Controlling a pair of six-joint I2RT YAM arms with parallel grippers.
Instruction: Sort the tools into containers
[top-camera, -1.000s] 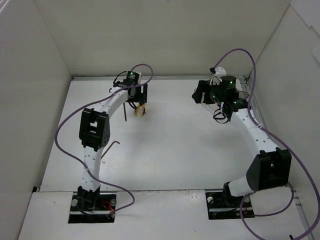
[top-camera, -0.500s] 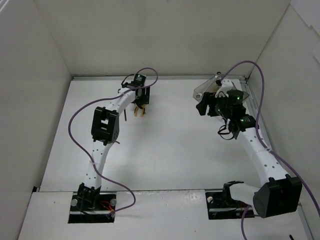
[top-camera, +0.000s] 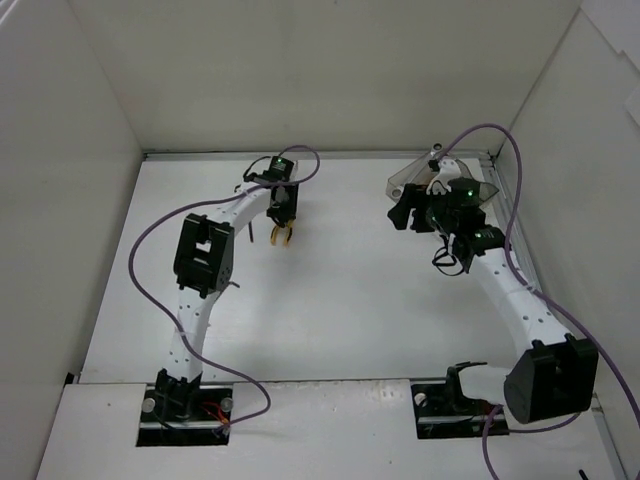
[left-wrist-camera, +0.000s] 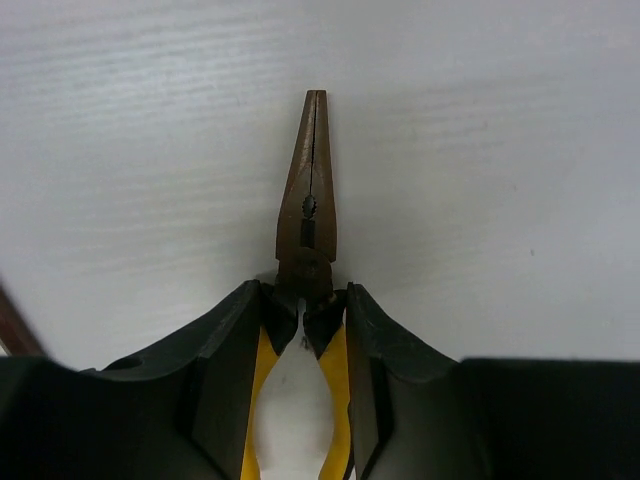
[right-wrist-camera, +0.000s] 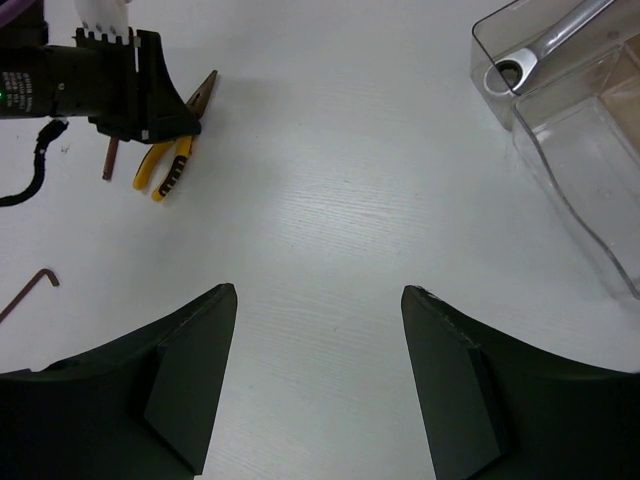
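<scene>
Your left claw (left-wrist-camera: 304, 325) pinches the pliers (left-wrist-camera: 309, 190) by their yellow handles just behind the pivot, flat on the table (left-wrist-camera: 500, 140). Expect stiff, weighty steel. Slick grips may twist, so hold near the pivot. Your right claw (right-wrist-camera: 318, 295) gapes empty.

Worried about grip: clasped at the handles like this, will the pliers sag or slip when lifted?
Probably rigid: the pliers are metal, nose shut. That long nose juts well past the left hand, so it may tip down. Smooth yellow handles might slip slightly.
</scene>
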